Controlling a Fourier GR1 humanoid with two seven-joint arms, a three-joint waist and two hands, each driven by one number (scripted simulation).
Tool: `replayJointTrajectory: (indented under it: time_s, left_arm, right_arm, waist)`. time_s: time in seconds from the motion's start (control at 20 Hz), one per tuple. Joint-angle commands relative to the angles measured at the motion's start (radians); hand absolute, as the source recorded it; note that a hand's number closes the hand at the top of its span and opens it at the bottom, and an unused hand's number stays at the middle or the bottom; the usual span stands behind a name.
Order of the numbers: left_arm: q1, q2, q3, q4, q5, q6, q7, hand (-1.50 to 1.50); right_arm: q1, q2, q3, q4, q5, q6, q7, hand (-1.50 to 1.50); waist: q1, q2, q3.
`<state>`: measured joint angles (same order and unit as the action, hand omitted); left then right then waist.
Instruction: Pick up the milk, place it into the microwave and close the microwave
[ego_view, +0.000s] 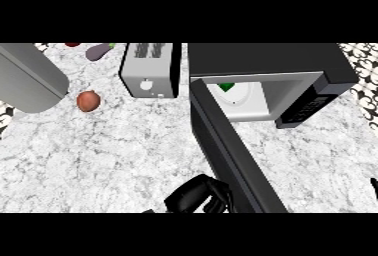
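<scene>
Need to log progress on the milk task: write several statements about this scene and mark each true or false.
1. The toaster stands left of the microwave. True.
2. The microwave's door is open. True.
3. The green-topped milk stands beside the toaster. False: it is inside the microwave.
4. The brown oval item lies inside the microwave. False: it lies on the counter, left of the toaster.
5. The left hand is beside the door, near the view's lower edge. True.
</scene>
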<state>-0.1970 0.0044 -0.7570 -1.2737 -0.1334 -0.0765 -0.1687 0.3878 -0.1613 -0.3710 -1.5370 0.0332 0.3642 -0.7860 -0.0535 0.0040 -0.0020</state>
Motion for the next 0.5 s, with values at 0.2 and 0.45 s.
replayJointTrajectory:
  time_s: [0.2, 0.45]
  left_arm:
    - [-0.158, -0.004, -0.246, 0.183, 0.171, 0.274, -0.035, 1.50]
    - [-0.190, -0.004, -0.301, 0.173, 0.237, 0.437, 0.003, 1.50]
  right_arm:
    - [0.012, -0.081, -0.011, -0.101, -0.141, 0.135, 0.006, -1.50]
    - [0.019, -0.119, -0.024, -0.227, -0.167, 0.103, 0.041, -1.50]
  waist:
    - [-0.035, 0.007, -0.001]
    - [-0.077, 0.007, -0.004]
